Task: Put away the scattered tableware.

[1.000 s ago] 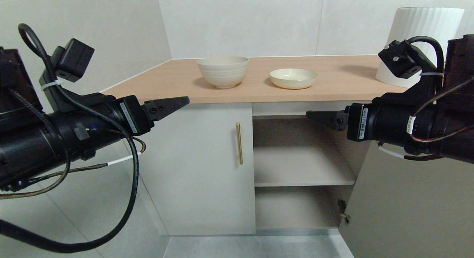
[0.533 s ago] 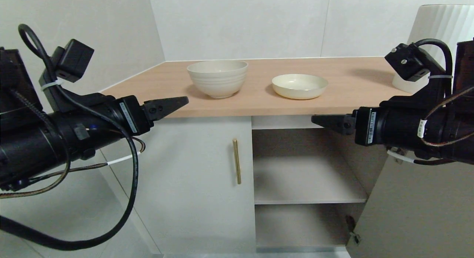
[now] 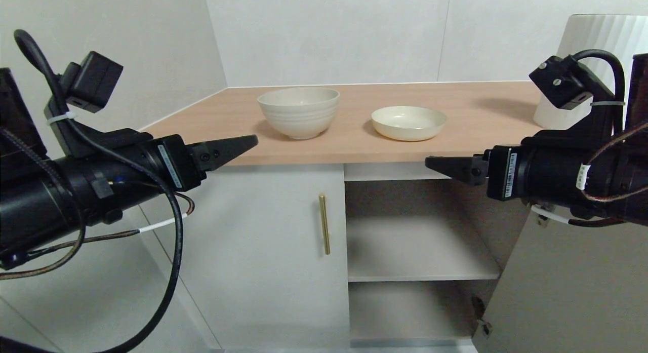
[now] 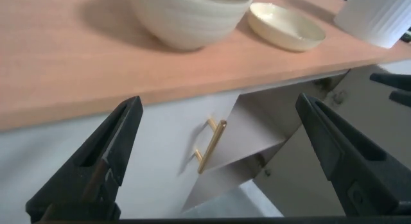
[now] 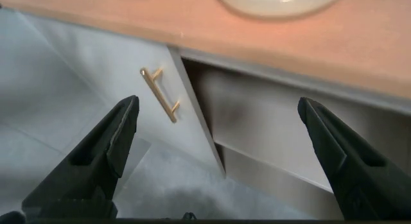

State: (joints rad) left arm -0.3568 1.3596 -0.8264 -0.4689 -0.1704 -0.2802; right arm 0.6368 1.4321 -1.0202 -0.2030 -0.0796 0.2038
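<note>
At the left of the head view the left tool hangs in front of the worktop edge, level with it. Its wrist view shows the two fingers spread wide with nothing between them.

Just right of it, in the upper middle of the frame, a deep ribbed bowl stands upright on the worktop, near the front edge. Below the bowl is the closed door of the cupboard, with a slim brass handle along its right side.

Right of the bowl and apart from it, a shallow dish rests flat on the worktop. Under the dish the cupboard compartment stands open, showing a shelf and a lower floor beneath it. Neither piece of tableware is in there.

Further right, the right tool sits just under the worktop edge, in front of the open compartment. Its wrist view shows the fingers parted wide, holding nothing. The open door fills the lower right corner, and a ribbed white container stands at the upper right, on the worktop.

As a judgement, the task has barely begun. The storage place is open and ready, but the bowl and the dish both wait on the worktop and neither tool has taken hold of anything. Both pieces remain to be picked up and set inside, and the door perhaps closed afterwards.
</note>
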